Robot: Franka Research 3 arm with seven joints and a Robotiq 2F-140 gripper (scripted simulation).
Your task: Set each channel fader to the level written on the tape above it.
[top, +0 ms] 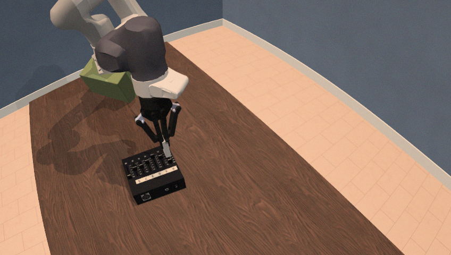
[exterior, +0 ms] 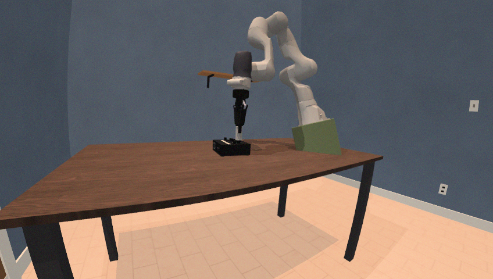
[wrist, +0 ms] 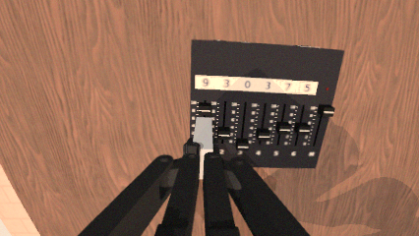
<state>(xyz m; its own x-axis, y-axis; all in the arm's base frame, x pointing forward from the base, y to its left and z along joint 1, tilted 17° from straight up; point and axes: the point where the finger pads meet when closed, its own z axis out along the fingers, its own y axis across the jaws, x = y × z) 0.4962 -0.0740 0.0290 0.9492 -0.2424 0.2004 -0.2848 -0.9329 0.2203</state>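
The black lighting desk (top: 153,174) stands on its feet on the wooden table; it also shows in the wrist view (wrist: 261,105) and in the exterior view (exterior: 231,146). Its tape (wrist: 253,85) reads 9, 3, 0, 3, 7, 5. My gripper (wrist: 204,129) is shut, and its pale fingertips rest just below the cap of the first channel fader (wrist: 204,108), which sits near the top of its slot. The second cap (wrist: 223,132) is mid-low, the third (wrist: 242,144) is lowest, and the others (wrist: 283,127) stand around the middle. The master fader (wrist: 327,110) at the far right is high.
The arm's green base block (top: 107,82) stands on the table behind the desk. A small wooden wall shelf (exterior: 215,74) hangs behind the arm. The table edge (top: 284,142) runs to the right of the desk.
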